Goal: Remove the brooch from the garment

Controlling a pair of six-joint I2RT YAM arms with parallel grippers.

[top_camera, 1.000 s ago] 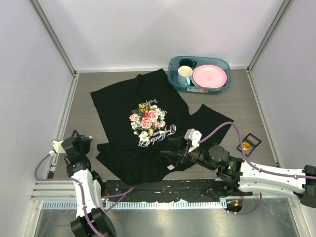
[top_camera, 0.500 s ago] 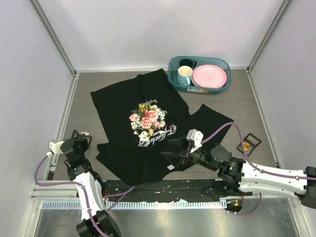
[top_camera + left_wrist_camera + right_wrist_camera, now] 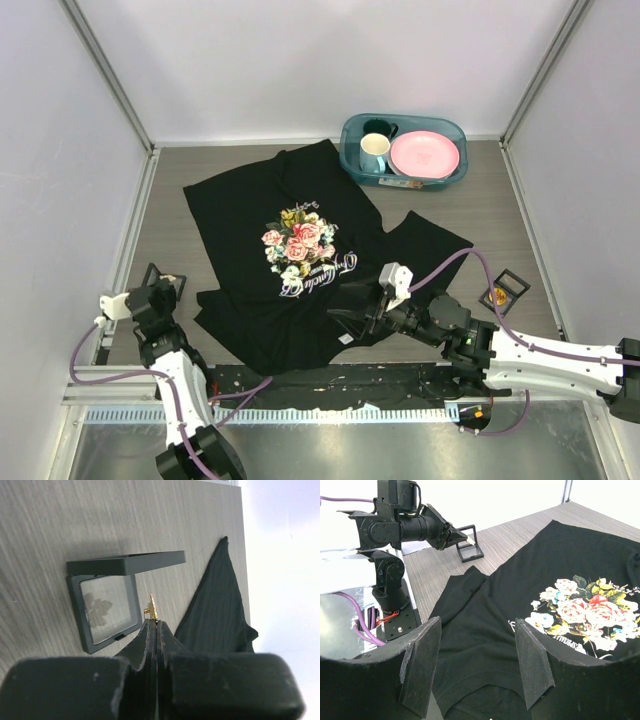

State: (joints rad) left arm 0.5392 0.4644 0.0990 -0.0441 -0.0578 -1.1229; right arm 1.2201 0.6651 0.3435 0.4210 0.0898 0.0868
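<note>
Top external: fixed high above near edge, faces down and forward, far off; takes in whole table [image 3: 480, 200] and whole garment [image 3: 250, 210].
Left wrist: very near tabletop, sights along own fingers [image 3: 150, 645] onto open black case [image 3: 107, 605] and corner of garment.
Right wrist: low over garment's near hem, faces across it toward left gripper [image 3: 466, 538], case just behind.
Case and garment appear in all three views.

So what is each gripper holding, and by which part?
The left gripper pinches a small gold brooch by one end; the right gripper holds nothing.
</note>
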